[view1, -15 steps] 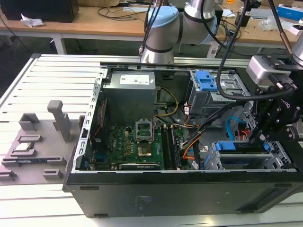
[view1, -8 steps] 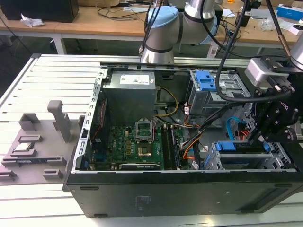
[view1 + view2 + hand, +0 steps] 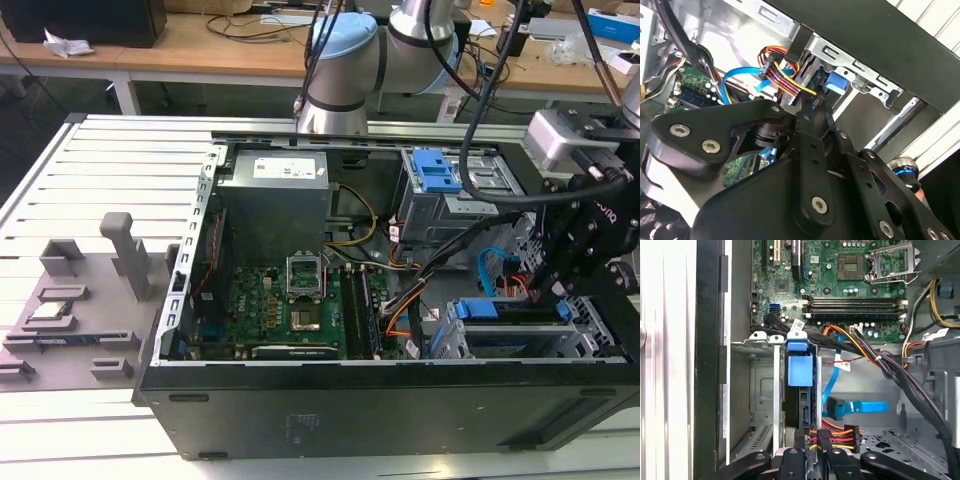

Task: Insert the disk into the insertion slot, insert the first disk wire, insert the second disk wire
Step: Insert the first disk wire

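Note:
The disk (image 3: pixel 801 405) stands edge-on in the insertion slot (image 3: pixel 765 390), its blue carrier tab (image 3: pixel 800 370) at the slot's mouth. My gripper (image 3: pixel 812 442) sits at the disk's rear edge, shut on the first disk wire (image 3: pixel 840 434), whose orange, red and yellow strands run between the fingers. In the second wrist view the gripper (image 3: pixel 810 102) pinches those strands (image 3: pixel 785 80) next to the blue carrier (image 3: pixel 835 82). The second disk wire (image 3: pixel 860 406) lies loose beside them, plug free. In the exterior view the gripper (image 3: pixel 545 290) hangs over the cage (image 3: pixel 590 330) at the case's right end.
A thick black cable bundle (image 3: pixel 900 375) crosses close to the gripper. The motherboard (image 3: pixel 290 300) and power supply (image 3: pixel 275 190) fill the case's left half. A taller grey cage with blue tabs (image 3: pixel 440 180) stands behind. A grey fixture (image 3: pixel 70 300) sits on the slatted table.

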You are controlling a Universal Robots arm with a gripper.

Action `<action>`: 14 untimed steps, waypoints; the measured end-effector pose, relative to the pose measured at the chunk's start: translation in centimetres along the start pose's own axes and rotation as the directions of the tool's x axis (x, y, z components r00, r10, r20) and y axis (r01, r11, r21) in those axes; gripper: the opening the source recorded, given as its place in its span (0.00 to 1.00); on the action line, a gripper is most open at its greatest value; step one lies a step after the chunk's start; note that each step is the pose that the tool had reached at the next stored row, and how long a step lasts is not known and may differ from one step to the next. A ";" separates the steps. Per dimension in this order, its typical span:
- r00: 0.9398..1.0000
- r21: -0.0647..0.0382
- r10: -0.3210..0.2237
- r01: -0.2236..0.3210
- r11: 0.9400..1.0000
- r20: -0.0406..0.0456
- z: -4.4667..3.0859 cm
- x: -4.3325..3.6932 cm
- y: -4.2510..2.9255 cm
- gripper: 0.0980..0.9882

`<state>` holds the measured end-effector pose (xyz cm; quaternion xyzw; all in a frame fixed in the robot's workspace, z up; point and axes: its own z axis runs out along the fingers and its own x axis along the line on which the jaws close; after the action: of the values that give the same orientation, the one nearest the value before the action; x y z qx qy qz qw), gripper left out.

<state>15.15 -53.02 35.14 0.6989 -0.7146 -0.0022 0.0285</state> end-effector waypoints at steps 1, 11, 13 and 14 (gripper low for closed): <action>1.000 0.000 0.000 0.000 1.000 0.000 -0.22 -0.08 0.01 0.15; 1.000 0.000 0.000 0.000 1.000 0.000 -2.75 -0.21 0.13 0.01; 1.000 0.000 0.000 0.000 1.000 0.000 -2.76 -0.21 0.13 0.01; 1.000 0.000 0.000 0.000 1.000 0.000 -2.78 -0.21 0.13 0.01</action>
<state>15.15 -52.71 37.91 0.6989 -0.7146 -0.0022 0.0285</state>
